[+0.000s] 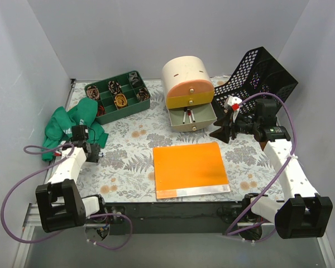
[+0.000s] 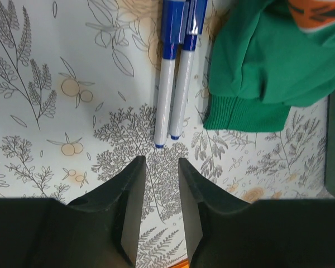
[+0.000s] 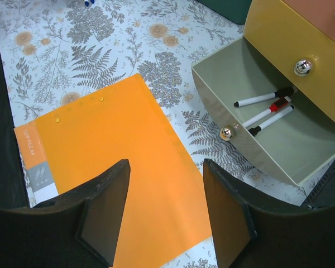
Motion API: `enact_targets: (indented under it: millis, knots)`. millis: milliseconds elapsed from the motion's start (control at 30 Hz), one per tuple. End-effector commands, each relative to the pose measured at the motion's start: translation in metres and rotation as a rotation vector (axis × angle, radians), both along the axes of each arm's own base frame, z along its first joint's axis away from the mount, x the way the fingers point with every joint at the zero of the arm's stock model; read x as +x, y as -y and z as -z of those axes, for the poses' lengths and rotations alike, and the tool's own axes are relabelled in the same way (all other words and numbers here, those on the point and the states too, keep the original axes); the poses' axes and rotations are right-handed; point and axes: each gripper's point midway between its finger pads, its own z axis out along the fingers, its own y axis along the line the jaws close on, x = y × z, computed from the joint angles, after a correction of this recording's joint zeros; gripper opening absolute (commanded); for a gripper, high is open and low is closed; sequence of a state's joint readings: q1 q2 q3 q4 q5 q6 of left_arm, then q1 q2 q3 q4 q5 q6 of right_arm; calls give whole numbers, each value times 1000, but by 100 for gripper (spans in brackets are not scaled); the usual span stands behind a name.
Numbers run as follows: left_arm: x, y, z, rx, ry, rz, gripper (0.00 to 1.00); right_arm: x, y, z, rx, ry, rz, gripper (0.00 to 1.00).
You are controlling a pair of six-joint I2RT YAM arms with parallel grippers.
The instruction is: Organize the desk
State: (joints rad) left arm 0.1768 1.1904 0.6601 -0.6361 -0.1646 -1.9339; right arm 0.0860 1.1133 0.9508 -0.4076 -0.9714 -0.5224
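Left gripper (image 2: 161,164), at the near left of the desk (image 1: 128,153): its two dark fingers stand with only a narrow gap between them, nothing in that gap, above the fern-and-flower print and just short of the tips of two blue-capped markers (image 2: 173,84), which lie side by side and touching. Immediately right of the markers in the left wrist view lies a crumpled green cloth (image 2: 257,67) with a ribbed hem; in the top view it is heaped at the desk's left edge. At the far left sits a green compartment tray (image 1: 135,105) holding rolled items in several cells. The desk itself fills the floor of the grey-walled enclosure, its black front edge nearest the arm bases. An orange folder (image 1: 190,167) lies flat at near centre. Behind it stands a cream round-topped drawer unit (image 1: 184,72), whose lowest grey drawer (image 3: 301,151) is pulled out, with three markers (image 3: 265,109) lying inside. Right gripper (image 3: 166,167): fingers spread wide, grasping nothing, hanging over the folder's far right corner beside the pulled-out drawer. At the far right a black mesh basket (image 1: 262,70) leans tilted.
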Motion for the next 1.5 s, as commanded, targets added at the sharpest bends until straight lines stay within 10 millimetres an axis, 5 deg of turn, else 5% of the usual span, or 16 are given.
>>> enact_targets:
  millis: [0,467,1033,1300,1467]
  knots:
    - [10,-27,3,25,-13,-77,29,2,-1,-5,14,20,-5,63]
    - [29,-35,20,-23,-72,-70,32,5,1,-7,2,35,9,63]
    - [3,-19,42,-102,-167,-35,32,3,2,-11,-2,56,16,63]
    - [-2,-9,37,-118,-137,44,29,2,1,-13,4,59,8,63]
    - [4,1,15,-142,-56,114,44,2,1,-13,3,62,10,64]
